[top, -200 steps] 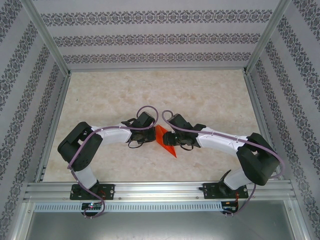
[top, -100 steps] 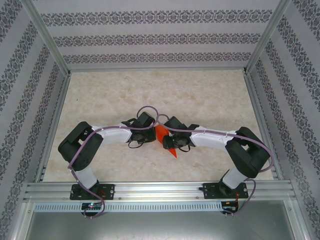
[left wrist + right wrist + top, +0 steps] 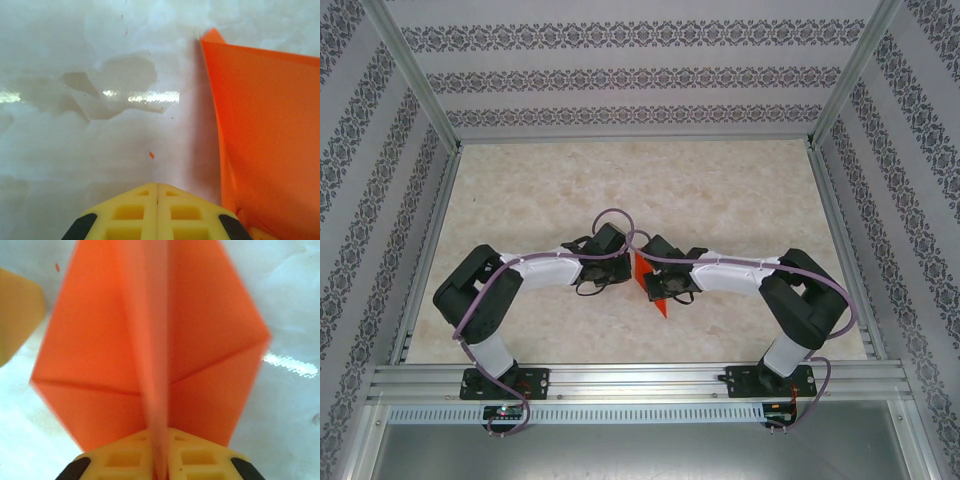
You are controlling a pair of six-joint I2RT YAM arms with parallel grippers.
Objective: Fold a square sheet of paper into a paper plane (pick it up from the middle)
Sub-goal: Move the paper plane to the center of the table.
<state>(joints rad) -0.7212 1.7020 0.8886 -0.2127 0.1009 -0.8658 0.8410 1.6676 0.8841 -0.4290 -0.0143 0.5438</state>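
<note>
From the top external view, both arms bend inward and meet near the middle of the pale marbled table (image 3: pixel 740 190). The orange paper (image 3: pixel 640 270) stands between the two wrists as a narrow folded shape. Its pointed tip (image 3: pixel 659 306) pokes out toward the near edge, below the right wrist. The left gripper (image 3: pixel 624 268) sits just beside the paper on its left and the right gripper (image 3: pixel 646 281) presses in from the right. From this height the black housings hide how either pair of jaws stands.

In the left wrist view, the left gripper (image 3: pixel 157 202) has its two yellow fingers pressed flat together, with only a thin seam between them and nothing clamped in it. The orange paper (image 3: pixel 265 140) rises just to the right of the fingers as a slanted sheet. Its upper corner points away from the camera and its lower edge comes down next to the right-hand finger. Whether it touches that finger I cannot tell. A tiny orange fleck (image 3: pixel 151 155) lies on the table (image 3: pixel 90 150) ahead of the fingertips.

In the right wrist view, the right gripper (image 3: pixel 160 462) is closed on the orange paper (image 3: pixel 205 340), pinching the raised centre ridge between its yellow fingers. Two creased flaps spread to either side of that ridge, making a kite-like outline over the table (image 3: pixel 290 305). A blurred yellow shape (image 3: pixel 15 315) sits at the left edge, just beside the paper.
</note>
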